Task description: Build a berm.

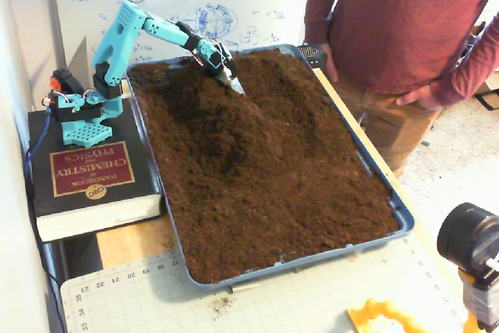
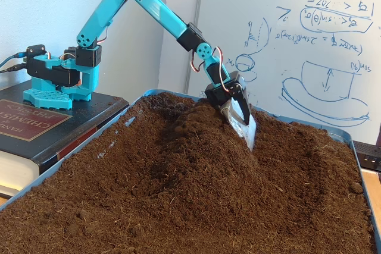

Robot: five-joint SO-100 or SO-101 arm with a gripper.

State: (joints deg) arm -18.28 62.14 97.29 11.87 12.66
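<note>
I see the teal arm (image 2: 158, 13) reaching down from its base on a thick book (image 1: 90, 181) at the left of both fixed views, into a blue tray (image 1: 401, 220) full of dark brown soil. The gripper (image 2: 241, 120) carries a metal scoop (image 2: 245, 128) where fingers would be; I can't make out separate jaws in either view, so I cannot tell how far open it is or whether the scoop is clamped or bolted on. The scoop tip is pressed into the soil on the far side of the berm (image 2: 196, 153), its lower edge partly buried, blade tilted steeply down. In the higher fixed view the scoop (image 1: 231, 82) is tiny and blurred, just a pale sliver near the tray's back end. The berm (image 1: 214, 126) runs as a raised rounded ridge from the back of the tray toward the middle, nearer the arm's side; its edges fade into the flatter soil, so where it ends is hard to say. In the low fixed view the near soil is cut off by the frame bottom and the tray's right rim is only partly in shot. A person in a red sweater (image 1: 405, 21) stands at the tray's right edge, head cropped out. A whiteboard (image 2: 309, 46) with blue sketches stands behind. A camera lens (image 1: 472, 243) and a yellow object (image 1: 382, 319) are cut off at the bottom right, over a cutting mat (image 1: 312, 302) on the table.
</note>
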